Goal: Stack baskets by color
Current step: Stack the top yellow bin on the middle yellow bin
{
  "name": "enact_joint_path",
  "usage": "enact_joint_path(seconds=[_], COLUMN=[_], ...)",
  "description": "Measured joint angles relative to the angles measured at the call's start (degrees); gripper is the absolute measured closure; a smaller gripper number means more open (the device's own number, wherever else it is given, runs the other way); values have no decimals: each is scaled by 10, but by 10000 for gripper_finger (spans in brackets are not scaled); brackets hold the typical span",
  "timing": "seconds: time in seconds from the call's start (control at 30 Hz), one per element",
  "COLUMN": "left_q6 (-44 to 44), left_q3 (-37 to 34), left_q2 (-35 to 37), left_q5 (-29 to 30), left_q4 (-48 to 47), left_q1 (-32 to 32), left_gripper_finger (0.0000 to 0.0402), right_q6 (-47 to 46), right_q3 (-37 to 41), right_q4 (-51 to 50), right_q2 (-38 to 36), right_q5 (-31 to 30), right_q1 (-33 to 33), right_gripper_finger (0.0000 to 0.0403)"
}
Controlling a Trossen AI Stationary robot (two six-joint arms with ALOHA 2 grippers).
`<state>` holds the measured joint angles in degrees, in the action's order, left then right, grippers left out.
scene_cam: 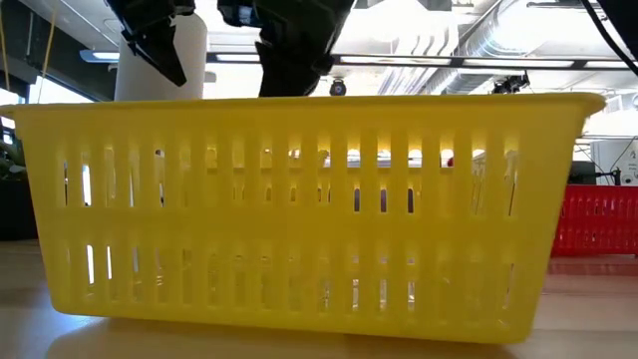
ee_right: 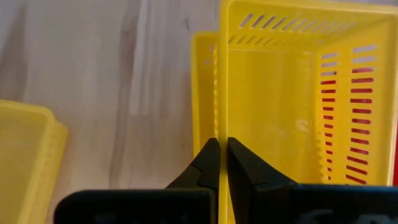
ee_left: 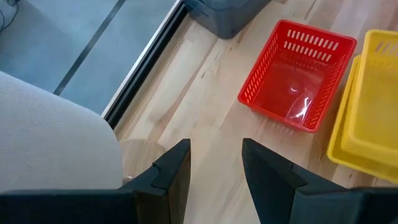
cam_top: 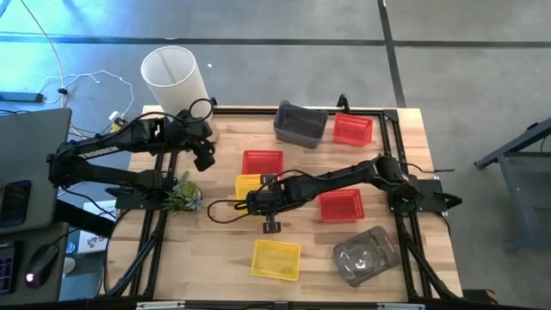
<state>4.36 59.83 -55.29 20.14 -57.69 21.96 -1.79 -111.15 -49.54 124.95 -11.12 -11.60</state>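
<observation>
Wooden counter point(cam_top: 215, 258) on a grey floor, white cylinder lamp point(cam_top: 175, 77) at the upper left of the high view, a small green plant point(cam_top: 182, 195) at the counter's left edge. Right tool point(ee_right: 222, 163) sits mid-frame in the high view, fingers pinched tight on the thin wall of a yellow basket point(ee_right: 292, 93); the wrist view shows that wall clamped between the two pads, with a second yellow basket point(ee_right: 204, 87) directly under or behind it, so the held one looks to be going into or already nested in that one, which fits a same-colour stack. Whether it is fully seated I cannot tell. Third yellow basket point(cam_top: 276, 259) lies alone at lower centre, well apart, and fills the low view, so it probably comes next. Red baskets are not stacked yet: one point(cam_top: 262, 162) just above the yellow pair, one point(cam_top: 341, 205) right of centre near the right arm, one point(cam_top: 353, 129) at upper right. Grey stack point(cam_top: 300, 124) at upper centre looks like two nested, beside that red one; a lone grey basket point(cam_top: 365, 255) sits tilted at lower right. Left tool point(cam_top: 203, 158) waits at upper left near the lamp, fingers point(ee_left: 171, 174) apart and holding nothing, clear of the right arm's work.
</observation>
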Motion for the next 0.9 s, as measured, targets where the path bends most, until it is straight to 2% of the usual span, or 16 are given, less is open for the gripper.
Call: enact_joint_path(seconds=[0.3,0.53,0.9], left_q6=[0,0,-1], left_q3=[0,0,0], left_q2=[0,0,0], left_q5=[0,0,0], left_q4=[0,0,0], left_q1=[0,0,0], left_gripper_finger=[271,271,271], right_q6=[-49,-78,-88], right_q3=[0,0,0], right_q4=[-75,-81,-85], right_q2=[0,0,0], right_q5=[-34,49,57], right_q1=[1,4,2], right_gripper_finger=[403,402,402])
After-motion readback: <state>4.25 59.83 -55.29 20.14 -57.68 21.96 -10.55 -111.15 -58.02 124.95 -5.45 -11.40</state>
